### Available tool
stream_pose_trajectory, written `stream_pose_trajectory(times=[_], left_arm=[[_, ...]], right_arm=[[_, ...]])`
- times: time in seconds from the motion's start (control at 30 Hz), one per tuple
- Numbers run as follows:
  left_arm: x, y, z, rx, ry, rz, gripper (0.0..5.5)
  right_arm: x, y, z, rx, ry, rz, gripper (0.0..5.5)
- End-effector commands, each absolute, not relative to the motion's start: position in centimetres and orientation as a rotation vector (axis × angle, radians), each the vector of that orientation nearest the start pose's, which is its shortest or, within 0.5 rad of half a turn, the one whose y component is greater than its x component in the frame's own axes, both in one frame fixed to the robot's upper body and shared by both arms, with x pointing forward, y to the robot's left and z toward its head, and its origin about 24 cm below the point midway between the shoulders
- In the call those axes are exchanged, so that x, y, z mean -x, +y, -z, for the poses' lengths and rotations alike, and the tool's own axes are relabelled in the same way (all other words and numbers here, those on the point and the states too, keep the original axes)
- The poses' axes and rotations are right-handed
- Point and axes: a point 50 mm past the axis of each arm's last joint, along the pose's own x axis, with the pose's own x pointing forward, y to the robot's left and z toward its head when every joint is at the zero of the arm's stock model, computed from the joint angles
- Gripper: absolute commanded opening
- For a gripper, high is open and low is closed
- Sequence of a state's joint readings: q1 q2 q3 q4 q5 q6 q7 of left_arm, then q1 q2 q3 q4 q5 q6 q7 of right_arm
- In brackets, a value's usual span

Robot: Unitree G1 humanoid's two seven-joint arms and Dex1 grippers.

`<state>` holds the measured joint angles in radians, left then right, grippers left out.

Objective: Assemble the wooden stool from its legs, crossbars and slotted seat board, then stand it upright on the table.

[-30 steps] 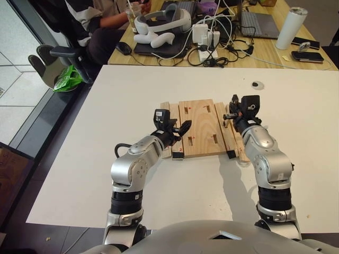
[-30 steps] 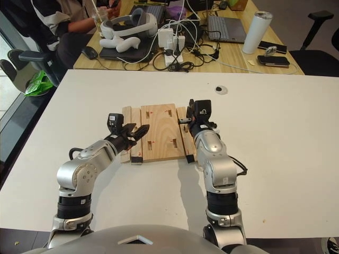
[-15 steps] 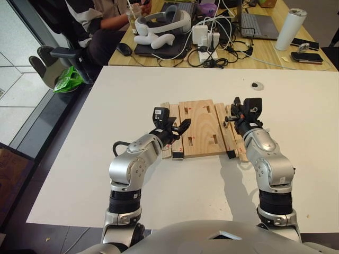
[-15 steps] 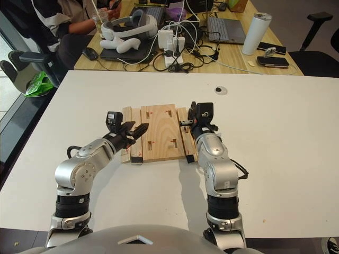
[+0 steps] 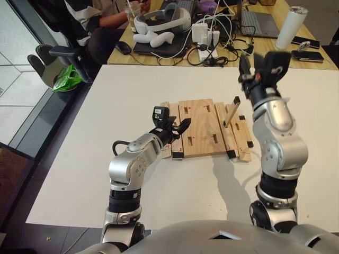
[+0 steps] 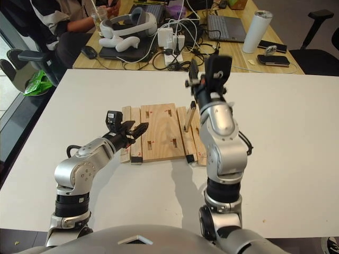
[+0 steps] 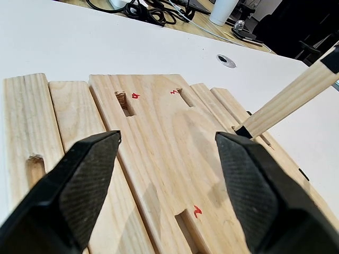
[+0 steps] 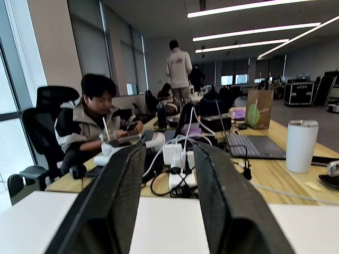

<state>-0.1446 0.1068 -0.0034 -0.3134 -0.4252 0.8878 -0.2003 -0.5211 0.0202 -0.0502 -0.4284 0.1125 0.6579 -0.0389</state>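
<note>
The slotted seat board [image 5: 200, 127] lies flat in the middle of the white table [image 5: 106, 159]. Flat wooden pieces [image 5: 169, 114] lie along its left side, and more [image 5: 238, 135] along its right. My left gripper [image 5: 176, 128] hovers open just over the board's left edge, with the board [image 7: 159, 137] showing between its fingers [image 7: 85, 185]. One black-tipped leg stick [image 5: 230, 112] stands tilted, its lower end resting on the right-hand pieces and nothing holding it. My right gripper [image 5: 258, 62] is raised high above the table's far side, open and empty, pointing at the room.
A small round grommet [image 7: 226, 61] sits in the table beyond the pieces. The desk behind holds a headset [image 5: 161, 21], cables [image 5: 206, 45], a laptop [image 5: 259, 24] and a tumbler [image 5: 290, 26]. Bare table lies left, right and in front.
My right arm lifted from the right-hand pieces to high above the far side. A leg stick that it held there now stands tilted on its own. The left arm kept still.
</note>
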Motion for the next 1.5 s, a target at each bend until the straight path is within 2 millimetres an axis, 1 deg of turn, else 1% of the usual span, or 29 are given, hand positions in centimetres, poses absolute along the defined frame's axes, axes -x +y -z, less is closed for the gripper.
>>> stream_pose_trajectory(times=[0.03, 0.1, 0.13, 0.2, 0.27, 0.33, 0.4, 0.5, 0.6, 0.67, 0.73, 0.8, 0.87, 0.9, 0.93, 0.97, 1.0, 1.03, 1.2, 1.3, 1.33, 1.37, 1.4, 1.43, 1.5], left_arm=[[-25.8, 11.6, -7.7, 0.260, 0.417, 0.484, 3.34], [-25.8, 11.9, -7.9, 0.250, 0.403, 0.466, 3.34], [-25.8, 12.0, -8.1, 0.240, 0.381, 0.452, 3.34], [-26.1, 12.4, -8.7, 0.186, 0.297, 0.368, 3.34], [-26.5, 13.5, -10.1, 0.109, 0.152, 0.187, 3.34], [-26.2, 14.3, -11.2, 0.064, 0.042, 0.039, 3.34], [-25.8, 14.0, -11.6, 0.051, 0.003, 0.018, 3.34], [-25.7, 13.6, -11.7, 0.047, -0.013, 0.025, 3.34], [-25.9, 13.6, -11.9, 0.046, -0.017, 0.025, 3.34], [-26.1, 13.8, -11.9, 0.047, -0.018, 0.026, 3.34], [-26.3, 13.9, -11.9, 0.047, -0.015, 0.029, 3.34], [-26.4, 13.9, -11.8, 0.047, -0.009, 0.033, 3.34], [-26.4, 13.7, -11.6, 0.048, 0.003, 0.042, 3.34], [-26.4, 13.6, -11.5, 0.050, 0.012, 0.048, 3.34], [-26.4, 13.4, -11.3, 0.051, 0.019, 0.055, 3.34], [-26.3, 13.3, -11.3, 0.053, 0.024, 0.061, 3.34], [-26.3, 13.2, -11.2, 0.054, 0.028, 0.068, 3.34], [-26.2, 13.1, -11.2, 0.055, 0.030, 0.072, 3.34], [-26.3, 13.2, -11.1, 0.058, 0.035, 0.069, 3.34], [-26.4, 13.1, -11.2, 0.060, 0.033, 0.074, 3.34], [-26.4, 13.1, -11.2, 0.061, 0.032, 0.075, 3.34], [-26.4, 13.1, -11.2, 0.061, 0.031, 0.076, 3.34], [-26.4, 13.1, -11.3, 0.061, 0.030, 0.079, 3.34], [-26.4, 13.2, -11.4, 0.062, 0.028, 0.078, 3.34], [-26.4, 13.5, -11.4, 0.068, 0.030, 0.067, 3.34]], right_arm=[[-31.6, -11.7, -22.5, -0.108, -0.277, -0.106, 1.64], [-32.4, -11.9, -22.6, -0.112, -0.289, -0.099, 1.64], [-32.8, -12.1, -21.9, -0.107, -0.270, -0.090, 1.64], [-33.2, -12.4, -20.0, -0.102, -0.226, -0.075, 1.64], [-33.2, -12.5, -19.1, -0.106, -0.214, -0.077, 1.64], [-33.3, -12.4, -18.7, -0.111, -0.221, -0.095, 1.64], [-33.5, -12.3, -18.8, -0.119, -0.236, -0.112, 1.64], [-33.7, -12.0, -20.0, -0.126, -0.277, -0.148, 1.64], [-33.6, -11.7, -21.4, -0.148, -0.315, -0.176, 1.64], [-33.5, -11.4, -21.7, -0.170, -0.320, -0.199, 1.64], [-33.7, -11.1, -19.9, -0.168, -0.266, -0.217, 1.64], [-33.9, -10.7, -17.1, -0.161, -0.167, -0.245, 1.64], [-33.8, -10.4, -12.0, -0.130, 0.058, -0.273, 1.64], [-33.5, -10.7, -8.8, -0.139, 0.211, -0.251, 1.64], [-32.9, -11.0, -6.4, -0.166, 0.336, -0.234, 1.64], [-32.4, -11.2, -4.9, -0.202, 0.408, -0.219, 1.64], [-32.2, -11.3, -4.3, -0.215, 0.431, -0.216, 1.64], [-32.1, -11.2, -4.3, -0.221, 0.423, -0.222, 1.64], [-33.0, -10.8, -7.2, -0.225, 0.260, -0.259, 1.64], [-33.2, -10.4, -10.9, -0.303, 0.064, -0.289, 1.64], [-33.0, -10.6, -12.6, -0.427, -0.008, -0.301, 1.64], [-32.8, -11.1, -13.8, -0.537, -0.061, -0.303, 1.64], [-32.6, -12.2, -14.8, -0.622, -0.114, -0.283, 1.64], [-32.2, -14.0, -15.9, -0.695, -0.178, -0.244, 1.64], [-31.4, -17.0, -17.3, -0.768, -0.263, -0.176, 1.64]])
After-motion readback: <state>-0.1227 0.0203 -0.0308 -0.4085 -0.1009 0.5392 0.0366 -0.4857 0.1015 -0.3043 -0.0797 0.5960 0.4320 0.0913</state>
